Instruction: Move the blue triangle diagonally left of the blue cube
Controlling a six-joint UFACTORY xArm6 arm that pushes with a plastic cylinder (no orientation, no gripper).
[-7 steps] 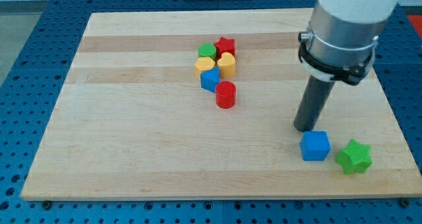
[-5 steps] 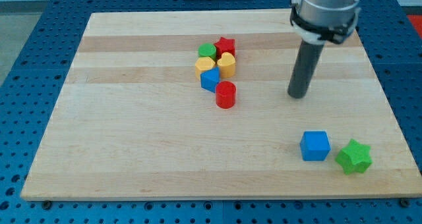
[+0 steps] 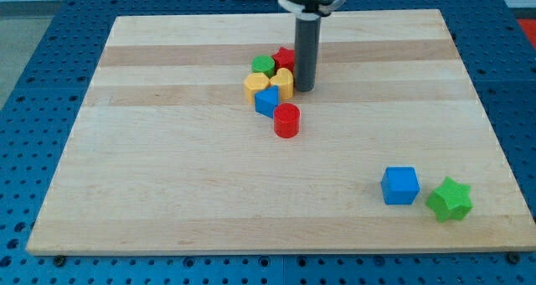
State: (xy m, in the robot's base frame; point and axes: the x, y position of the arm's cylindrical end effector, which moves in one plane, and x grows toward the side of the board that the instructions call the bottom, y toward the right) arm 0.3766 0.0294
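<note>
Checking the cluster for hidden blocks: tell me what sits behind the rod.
My tip stands at the cluster's right edge, beside a yellow block. The red star shows only partly, its right side covered by the rod. Anything else behind the rod cannot be seen.

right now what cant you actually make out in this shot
- Red star, camera view: the rod covers its right side, so its full outline is hidden.
- My tip: it sits beside the yellow block, but contact cannot be judged.
- Blue triangle: wedged among the cluster, its back side is hidden from view.
- The arm above the rod: cut off by the view's top.
</note>
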